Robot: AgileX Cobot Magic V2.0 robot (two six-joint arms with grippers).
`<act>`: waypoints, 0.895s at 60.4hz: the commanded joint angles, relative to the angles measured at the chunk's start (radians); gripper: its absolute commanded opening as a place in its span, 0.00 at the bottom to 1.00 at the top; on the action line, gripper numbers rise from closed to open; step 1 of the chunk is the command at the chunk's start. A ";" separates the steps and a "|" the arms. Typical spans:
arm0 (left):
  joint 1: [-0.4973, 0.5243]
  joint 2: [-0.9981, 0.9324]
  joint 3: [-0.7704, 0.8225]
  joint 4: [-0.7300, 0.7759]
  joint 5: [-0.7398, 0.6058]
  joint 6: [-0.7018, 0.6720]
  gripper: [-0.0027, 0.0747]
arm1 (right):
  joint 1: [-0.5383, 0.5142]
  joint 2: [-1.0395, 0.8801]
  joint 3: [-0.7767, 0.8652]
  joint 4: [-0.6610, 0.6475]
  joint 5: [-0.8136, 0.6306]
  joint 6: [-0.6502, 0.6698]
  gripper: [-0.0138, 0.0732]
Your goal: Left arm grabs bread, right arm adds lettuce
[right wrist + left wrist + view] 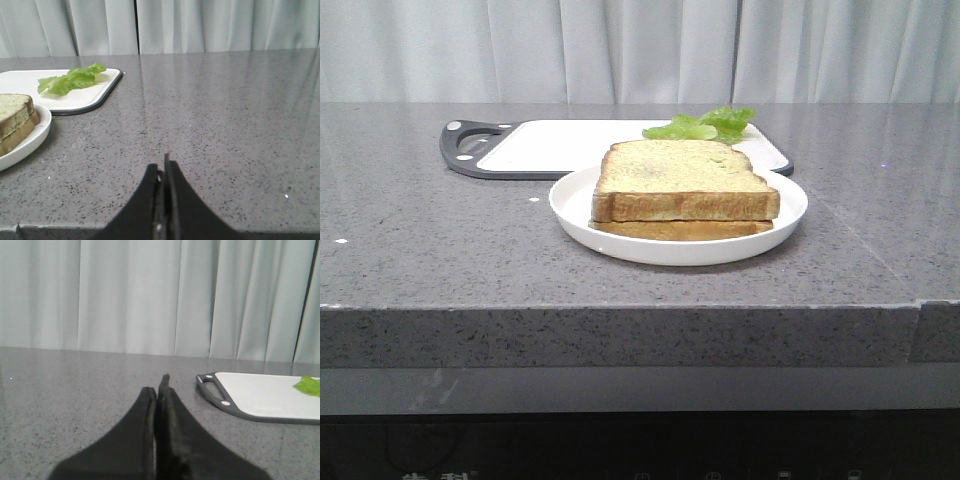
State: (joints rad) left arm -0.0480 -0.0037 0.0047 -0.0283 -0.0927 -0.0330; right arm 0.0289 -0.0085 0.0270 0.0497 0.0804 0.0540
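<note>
Thick golden-crusted toast slice, the bread [682, 178], stacked atop thinner slice [680, 230] on round white plate [575, 205] | ruffled green lettuce [705, 124] behind plate, on white cutting board [555, 145] | left gripper [159, 390], right gripper [164, 172] pressed together, empty, apparently awaiting start.

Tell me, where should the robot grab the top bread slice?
Probably by the two side crust edges of the top bread slice, coming down from above. It lies flat on a thinner slice in the white plate, so only its edges are free.

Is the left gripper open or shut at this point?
Shut. In the left wrist view the left gripper has its two black fingers pressed together, nothing between them, above the bare countertop.
</note>
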 commanded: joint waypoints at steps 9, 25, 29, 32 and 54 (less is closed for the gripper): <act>0.002 -0.018 -0.053 -0.049 -0.120 -0.005 0.01 | -0.006 -0.022 -0.057 -0.008 -0.062 -0.004 0.02; 0.002 0.066 -0.360 -0.049 0.155 -0.005 0.01 | -0.006 0.027 -0.358 -0.008 0.122 -0.005 0.02; 0.002 0.115 -0.451 -0.049 0.235 -0.005 0.01 | -0.006 0.072 -0.444 -0.008 0.186 -0.005 0.02; 0.002 0.153 -0.520 -0.049 0.287 -0.005 0.01 | -0.006 0.117 -0.506 -0.008 0.227 -0.005 0.02; 0.002 0.430 -0.816 -0.049 0.639 -0.005 0.01 | -0.006 0.431 -0.762 0.004 0.467 -0.005 0.08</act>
State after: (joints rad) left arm -0.0480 0.3751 -0.7708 -0.0701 0.5425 -0.0330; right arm 0.0289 0.3552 -0.6931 0.0530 0.5755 0.0540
